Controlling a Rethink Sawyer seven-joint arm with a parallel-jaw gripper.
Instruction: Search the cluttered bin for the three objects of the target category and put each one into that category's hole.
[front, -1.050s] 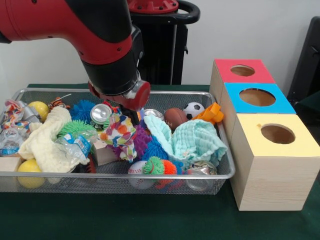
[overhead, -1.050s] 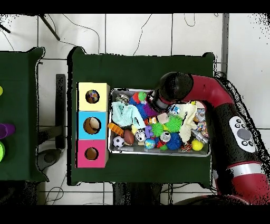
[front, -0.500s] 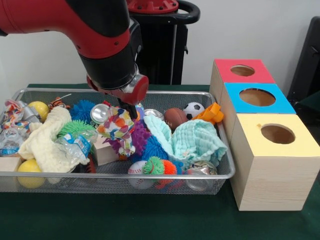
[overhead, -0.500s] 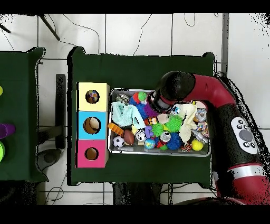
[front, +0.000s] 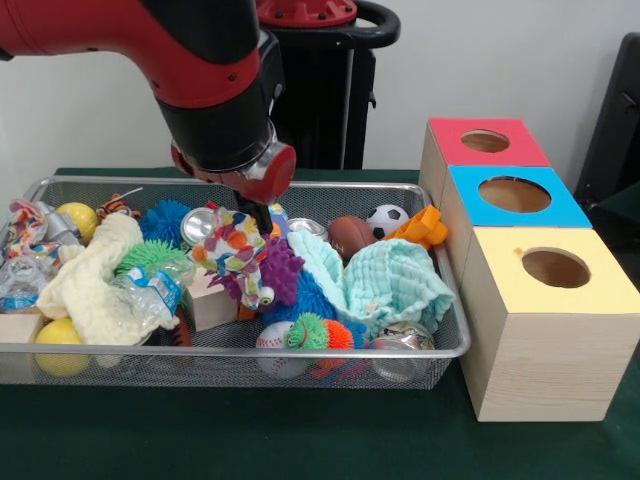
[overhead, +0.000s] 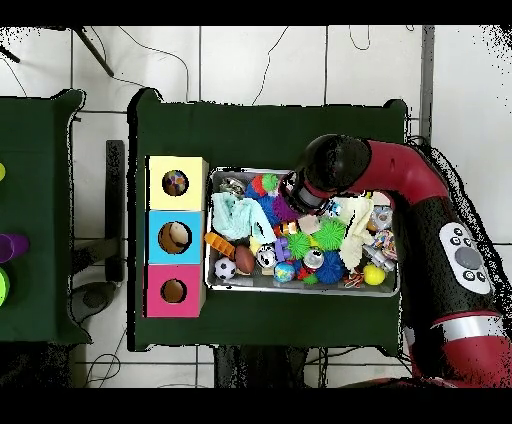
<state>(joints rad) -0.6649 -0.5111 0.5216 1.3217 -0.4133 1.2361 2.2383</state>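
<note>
While the gripper (front: 262, 216) hangs over mid-bin, you see its fingers clamped on the multicolored cloth (front: 236, 256), lifted just above the wire bin (front: 440, 345) | deposit pending | yellow-topped box (front: 556, 268) and blue-topped box (front: 515, 195) already show contents overhead.

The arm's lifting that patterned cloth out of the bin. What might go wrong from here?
The patterned cloth hangs low over the purple spiky ball, so it may snag and drag it along. The gripper seems to hold only the cloth's top edge, so it may slip. The dangling tail could catch the bin rim on the way to the boxes.
</note>
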